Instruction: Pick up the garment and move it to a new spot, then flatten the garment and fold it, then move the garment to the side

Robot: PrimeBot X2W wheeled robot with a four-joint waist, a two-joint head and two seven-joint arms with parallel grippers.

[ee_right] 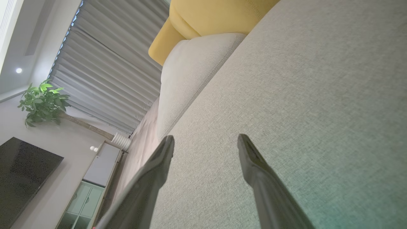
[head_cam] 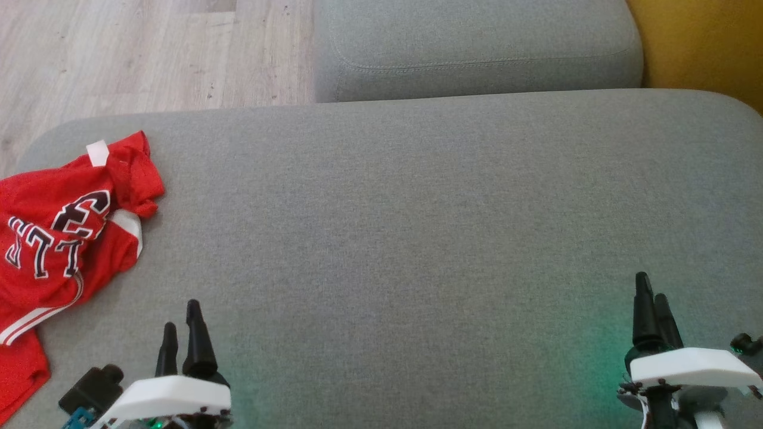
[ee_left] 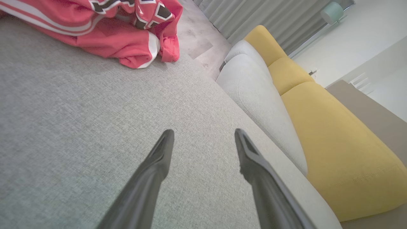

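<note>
One garment (head_cam: 53,238) crumpled at left edge of wide cushion (head_cam: 417,238)

Wide grey woven-fabric sofa seat (head_cam: 417,238), carrying a crumpled red mesh jersey (head_cam: 53,238) with white stripes and dark lettering along its left edge.

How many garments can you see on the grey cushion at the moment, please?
1: a crumpled red jersey at the left edge of the grey cushion, beyond the left gripper. It runs off-frame, so more could be hidden.
</note>
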